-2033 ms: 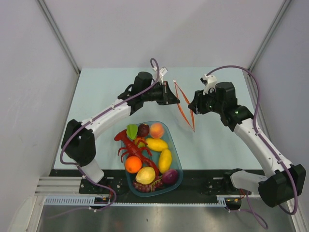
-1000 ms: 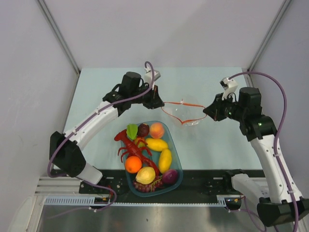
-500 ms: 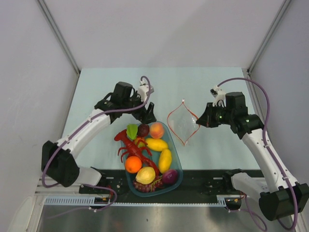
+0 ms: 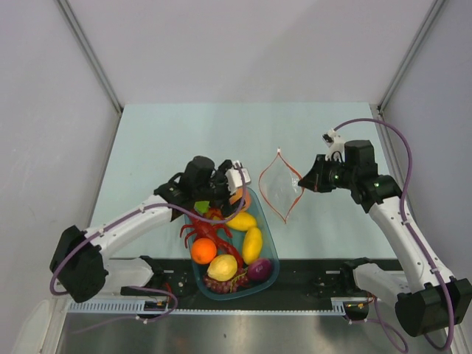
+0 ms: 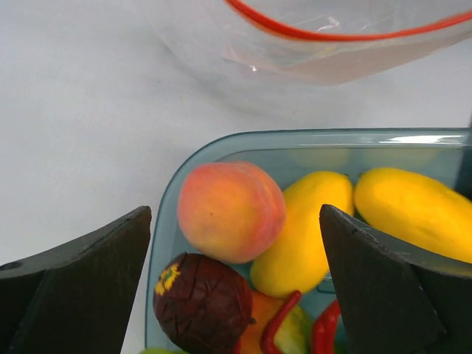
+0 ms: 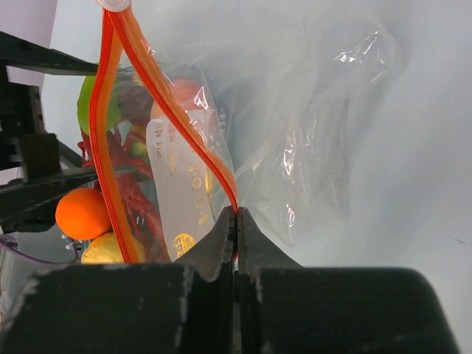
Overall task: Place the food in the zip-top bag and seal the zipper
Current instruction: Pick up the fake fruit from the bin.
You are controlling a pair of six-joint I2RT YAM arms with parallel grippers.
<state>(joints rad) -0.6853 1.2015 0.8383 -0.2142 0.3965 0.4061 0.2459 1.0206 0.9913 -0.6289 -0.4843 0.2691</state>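
Fingers (image 5: 81, 273) of the left gripper (image 5: 234, 217) stand spread wide with nothing between them, hovering over the far end of the blue tub (image 5: 243, 144). Just past their tips lies a dark purple piece (image 5: 203, 302), then the peach (image 5: 231, 210), with two yellow fruits (image 5: 302, 232) to the right of it, all inside the tub. Beyond the tub's rim is a strip of bare table (image 5: 74, 110), and past that the zip-top bag (image 5: 310, 63), its red zipper (image 5: 295, 31) curving along the mouth edge. Bag and tub sit near each other; whether they touch cannot be told

On the other side, the fingers (image 6: 210, 243) of the right gripper (image 6: 236, 217) are pinched tight on one lip of the zipper. The two red lips meet at their ends and part in between, so the mouth gapes. From above it shows as a leaf-shaped loop between the tub and the right gripper. The crinkled clear body spreads out past the fingers. Through the plastic, further off, the red lobster (image 6: 140, 203) and a green leaf (image 6: 96, 103) show in the tub, with the orange in view beside the bag
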